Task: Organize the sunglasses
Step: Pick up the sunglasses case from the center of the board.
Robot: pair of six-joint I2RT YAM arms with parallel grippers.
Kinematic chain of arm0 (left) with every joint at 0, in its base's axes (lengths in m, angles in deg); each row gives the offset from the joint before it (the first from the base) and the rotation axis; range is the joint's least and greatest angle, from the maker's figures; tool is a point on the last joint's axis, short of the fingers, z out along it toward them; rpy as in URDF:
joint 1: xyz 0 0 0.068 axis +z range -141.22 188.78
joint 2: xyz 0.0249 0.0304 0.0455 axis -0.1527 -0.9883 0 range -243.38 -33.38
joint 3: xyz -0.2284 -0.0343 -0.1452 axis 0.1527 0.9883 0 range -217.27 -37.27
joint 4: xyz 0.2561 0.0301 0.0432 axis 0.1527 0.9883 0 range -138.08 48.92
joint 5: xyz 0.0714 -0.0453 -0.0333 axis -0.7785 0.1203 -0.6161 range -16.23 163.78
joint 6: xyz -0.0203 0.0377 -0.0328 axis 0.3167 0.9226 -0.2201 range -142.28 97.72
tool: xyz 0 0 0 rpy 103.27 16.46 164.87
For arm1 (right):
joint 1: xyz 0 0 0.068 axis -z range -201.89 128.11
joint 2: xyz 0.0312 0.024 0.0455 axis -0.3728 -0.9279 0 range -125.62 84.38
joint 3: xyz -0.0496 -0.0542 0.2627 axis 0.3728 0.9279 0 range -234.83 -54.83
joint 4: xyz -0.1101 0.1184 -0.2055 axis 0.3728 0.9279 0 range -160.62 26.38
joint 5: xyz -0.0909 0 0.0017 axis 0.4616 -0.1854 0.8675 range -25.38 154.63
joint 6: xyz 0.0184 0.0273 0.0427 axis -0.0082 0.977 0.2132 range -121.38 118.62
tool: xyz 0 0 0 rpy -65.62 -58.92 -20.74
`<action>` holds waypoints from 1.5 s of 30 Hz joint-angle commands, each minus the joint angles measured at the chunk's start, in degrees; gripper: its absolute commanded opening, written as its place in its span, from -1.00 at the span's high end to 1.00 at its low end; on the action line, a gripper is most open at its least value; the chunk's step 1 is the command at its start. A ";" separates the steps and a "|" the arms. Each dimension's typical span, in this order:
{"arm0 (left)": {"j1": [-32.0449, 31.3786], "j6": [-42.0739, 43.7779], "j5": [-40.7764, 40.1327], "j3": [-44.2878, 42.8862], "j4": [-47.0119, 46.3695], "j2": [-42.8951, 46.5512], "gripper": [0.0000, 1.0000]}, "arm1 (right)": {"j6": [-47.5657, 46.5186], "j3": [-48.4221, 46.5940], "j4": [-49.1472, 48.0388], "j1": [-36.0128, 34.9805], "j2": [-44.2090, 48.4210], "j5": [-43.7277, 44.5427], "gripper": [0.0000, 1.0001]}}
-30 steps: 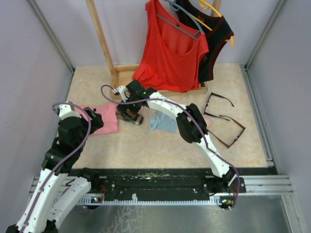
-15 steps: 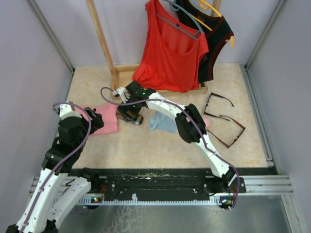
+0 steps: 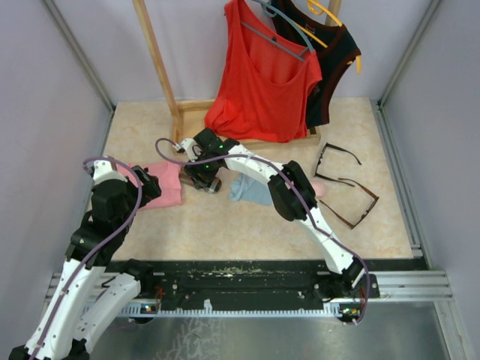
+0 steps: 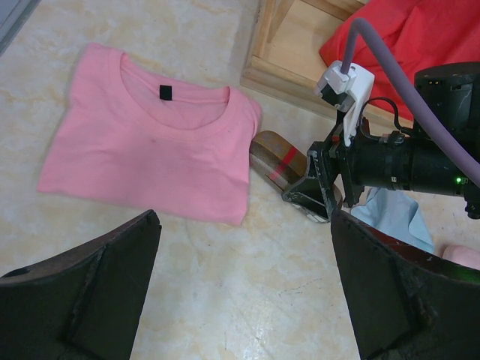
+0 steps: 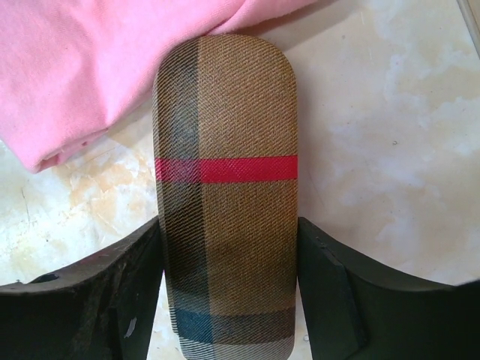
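Note:
The black-framed sunglasses lie open at the right of the table. The reddish-brown pair lies just in front of them. My right gripper is far from both, at the table's middle left. In the right wrist view the right gripper has a finger against each long side of the brown plaid case, which lies on the table. My left gripper is open and empty above bare table, near the pink T-shirt. The plaid case also shows in the left wrist view.
The pink T-shirt touches the plaid case's far end. A blue cloth lies right of the case. The pink case peeks out behind the right arm. A red top and a black top hang from a wooden rack at the back.
My right gripper has shifted slightly at the plaid case. The left arm and both pairs of sunglasses have not moved.

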 commanded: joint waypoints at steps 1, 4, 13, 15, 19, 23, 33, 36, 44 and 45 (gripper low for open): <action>0.36 0.51 0.33 0.28 -0.80 0.06 -1.00 | -0.12 -3.29 -1.15 -0.73 0.92 -0.81 -0.25; 0.36 0.51 0.33 0.28 -0.84 0.06 -1.00 | 0.02 -3.25 -1.60 -0.77 1.69 -1.09 -0.51; 0.37 0.56 0.47 0.31 -0.91 0.13 -1.00 | 0.06 -3.13 -1.89 -0.78 2.39 -0.65 -0.74; 0.36 0.56 0.55 0.29 -0.89 0.06 -1.00 | 0.09 -3.00 -1.99 -0.80 2.36 -0.66 -0.75; 0.36 0.51 0.42 0.30 -0.85 0.12 -1.00 | 0.27 -2.98 -2.23 -0.74 2.40 -0.84 -0.78; 0.36 0.54 0.42 0.34 -0.85 0.07 -1.00 | 0.31 -2.98 -2.51 -0.80 2.42 -0.74 -0.70; 0.42 0.56 0.42 0.40 -0.91 -0.03 -1.00 | 0.46 -2.91 -2.69 -0.79 2.63 -0.28 -0.22; 0.36 0.15 0.11 0.36 -0.89 0.02 -1.00 | 0.50 -2.70 -3.04 -0.77 3.52 -0.26 -0.02; 0.37 0.74 0.69 0.43 -3.06 2.69 -1.00 | 4.29 5.73 -12.94 -0.76 14.88 4.77 0.66; 0.36 1.64 1.70 0.23 -4.46 3.30 -1.00 | 5.03 7.62 -14.25 -0.79 16.76 6.21 0.78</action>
